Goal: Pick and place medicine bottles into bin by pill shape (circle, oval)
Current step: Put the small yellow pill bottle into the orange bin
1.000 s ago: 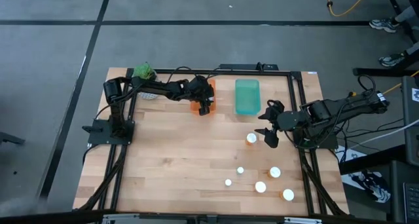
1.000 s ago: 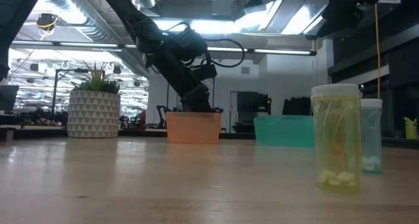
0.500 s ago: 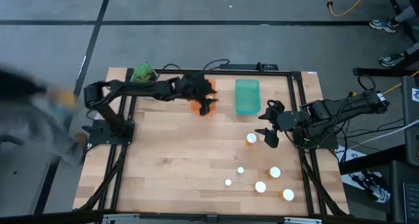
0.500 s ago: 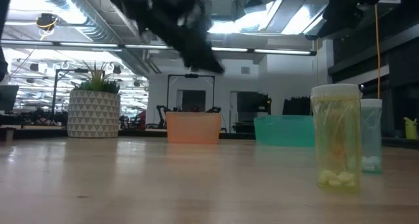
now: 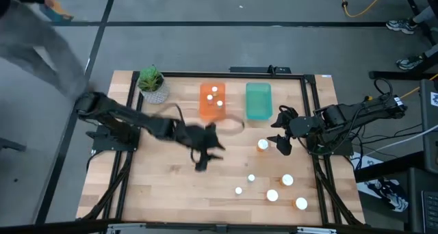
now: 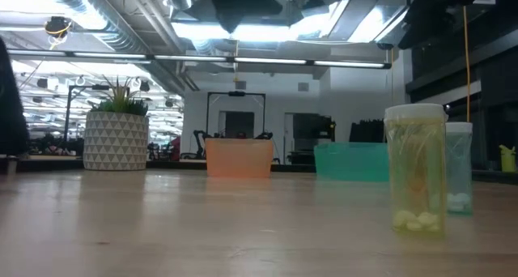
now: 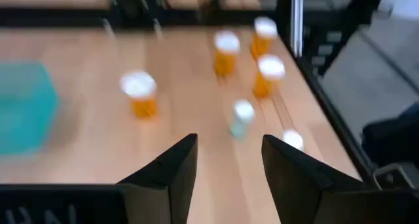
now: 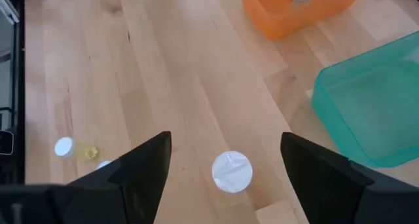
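Six white-capped medicine bottles stand upright on the table's near right part, among them an amber one point(image 5: 262, 145) and a small one point(image 5: 251, 178). Three more caps point(image 5: 214, 90) show inside the orange bin point(image 5: 204, 111). The teal bin point(image 5: 258, 100) stands to its right. My left gripper point(image 5: 209, 157) hangs open and empty over the table's middle; its wrist view point(image 7: 226, 160) looks toward the bottles point(image 7: 139, 93). My right gripper point(image 5: 279, 144) is open and empty just right of the amber bottle point(image 8: 232, 171), which shows between its fingers without touching them.
A potted plant point(image 5: 152, 83) stands at the far left corner. In the low view a large bottle point(image 6: 415, 168) stands close to the camera, with another point(image 6: 458, 176) behind it. A person point(image 5: 34, 29) walks past beyond the table's far left corner.
My left gripper has risen out of the orange bin and swung toward the table's near edge, to above the table's middle. Three white caps now show in the orange bin. A person has walked past the table's left side.
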You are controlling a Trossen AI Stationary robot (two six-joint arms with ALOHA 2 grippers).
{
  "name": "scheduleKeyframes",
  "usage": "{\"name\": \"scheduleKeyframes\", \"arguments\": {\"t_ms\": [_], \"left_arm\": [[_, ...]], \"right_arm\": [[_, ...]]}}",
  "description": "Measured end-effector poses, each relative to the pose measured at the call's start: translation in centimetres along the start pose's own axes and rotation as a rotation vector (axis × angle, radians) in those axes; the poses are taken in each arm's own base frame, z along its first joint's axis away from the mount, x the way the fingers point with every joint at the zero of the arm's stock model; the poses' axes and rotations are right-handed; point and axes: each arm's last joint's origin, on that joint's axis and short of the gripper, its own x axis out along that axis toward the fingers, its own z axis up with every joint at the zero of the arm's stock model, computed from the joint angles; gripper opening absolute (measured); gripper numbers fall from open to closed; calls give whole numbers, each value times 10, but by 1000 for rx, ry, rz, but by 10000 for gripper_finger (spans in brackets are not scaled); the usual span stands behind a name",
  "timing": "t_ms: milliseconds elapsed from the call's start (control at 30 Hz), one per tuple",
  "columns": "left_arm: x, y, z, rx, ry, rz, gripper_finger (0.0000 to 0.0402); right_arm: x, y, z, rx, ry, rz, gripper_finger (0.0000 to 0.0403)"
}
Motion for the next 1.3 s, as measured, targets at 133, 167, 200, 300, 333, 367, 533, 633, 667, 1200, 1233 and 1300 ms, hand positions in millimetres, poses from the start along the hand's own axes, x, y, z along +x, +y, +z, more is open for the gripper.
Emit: {"name": "scheduleKeyframes", "arguments": {"t_ms": [133, 167, 200, 300, 333, 367, 533, 633, 667, 1200, 1233, 1300], "left_arm": [[28, -37, -22, 62, 35, 47, 163], [35, -43, -28, 76, 50, 65, 163], [43, -49, -36, 87, 69, 75, 163], [68, -63, -56, 77, 85, 59, 163], [76, -67, -62, 75, 78, 50, 163], [83, -70, -69, 78, 79, 44, 163], [110, -77, -95, 113, 93, 31, 170], [115, -77, -97, 109, 93, 28, 183], [116, -78, -97, 109, 93, 26, 188], [121, -76, -68, 104, 41, -65, 235], [122, -76, -69, 104, 41, -63, 235], [126, -76, -73, 105, 50, -55, 234]], "right_arm": [[0, 0, 0, -22, 1, 1, 289], [0, 0, 0, -23, 2, 1, 289], [0, 0, 0, -23, 4, 0, 289], [0, 0, -1, -24, 6, -2, 289], [0, 0, 0, -24, 6, -1, 289], [0, 0, -1, -22, 11, 6, 289], [0, 1, -1, -18, 35, 39, 289], [0, 2, -2, -18, 58, 71, 289], [0, 2, -2, -17, 62, 75, 289], [0, 1, -3, -22, 67, 70, 289], [0, 1, -3, -23, 68, 69, 289], [0, 1, -3, -24, 70, 68, 289]]}}
